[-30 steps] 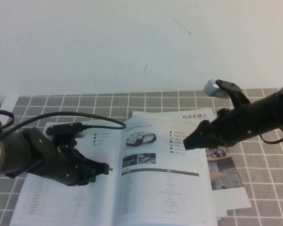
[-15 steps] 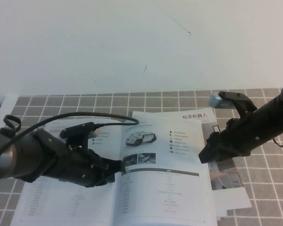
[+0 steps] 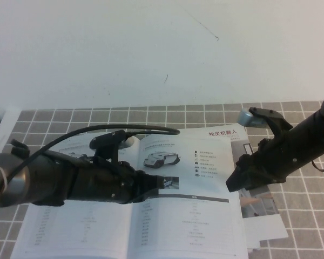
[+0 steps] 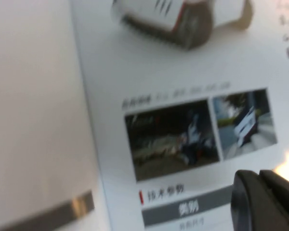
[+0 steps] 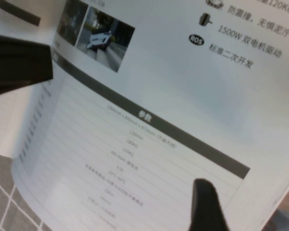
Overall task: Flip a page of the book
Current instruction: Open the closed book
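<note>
Reaching rightward since earlier, the left gripper (image 3: 161, 182), its state untellable, now overlies the thin white glossy page (image 3: 205, 178); the right gripper (image 3: 233, 182), spread and empty, hovers at the page's right edge of the white glossy book (image 3: 81, 232).

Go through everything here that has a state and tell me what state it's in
book: open, lying flat on the tiled mat.
page: flat, not yet lifted.
leaflet: tucked partly under the book.
left gripper: over the page near the spine.
right gripper: open, at the page's outer edge.
</note>
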Motion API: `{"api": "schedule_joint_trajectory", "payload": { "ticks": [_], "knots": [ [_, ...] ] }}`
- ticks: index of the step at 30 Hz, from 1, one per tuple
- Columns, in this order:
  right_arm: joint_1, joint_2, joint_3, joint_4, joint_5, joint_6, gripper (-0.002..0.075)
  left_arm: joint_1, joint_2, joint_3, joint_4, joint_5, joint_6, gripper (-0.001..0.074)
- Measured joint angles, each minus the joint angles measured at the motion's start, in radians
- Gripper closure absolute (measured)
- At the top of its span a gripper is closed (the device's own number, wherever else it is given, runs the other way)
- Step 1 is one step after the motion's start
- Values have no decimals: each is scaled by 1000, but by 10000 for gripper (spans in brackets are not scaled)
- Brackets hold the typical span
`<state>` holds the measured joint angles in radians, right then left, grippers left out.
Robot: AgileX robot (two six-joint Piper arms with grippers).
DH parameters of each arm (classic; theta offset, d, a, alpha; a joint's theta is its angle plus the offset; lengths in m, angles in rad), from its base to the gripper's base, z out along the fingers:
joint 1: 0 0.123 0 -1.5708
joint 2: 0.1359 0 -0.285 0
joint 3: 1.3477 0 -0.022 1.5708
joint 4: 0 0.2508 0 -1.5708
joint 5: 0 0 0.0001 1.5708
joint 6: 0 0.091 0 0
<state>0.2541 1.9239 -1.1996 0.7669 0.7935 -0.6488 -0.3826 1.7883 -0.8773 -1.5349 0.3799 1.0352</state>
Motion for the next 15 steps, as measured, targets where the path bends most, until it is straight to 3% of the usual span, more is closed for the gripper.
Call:
{"api": "schedule_joint_trajectory", "payload": {
  "ticks": [8,15],
  "knots": [
    [2,0,0,75,12,-56,330,0,-110,-9,106,-171,104,737],
    [4,2,0,75,-10,-68,330,0,-94,-9,440,-207,-124,737]
  ]
}}
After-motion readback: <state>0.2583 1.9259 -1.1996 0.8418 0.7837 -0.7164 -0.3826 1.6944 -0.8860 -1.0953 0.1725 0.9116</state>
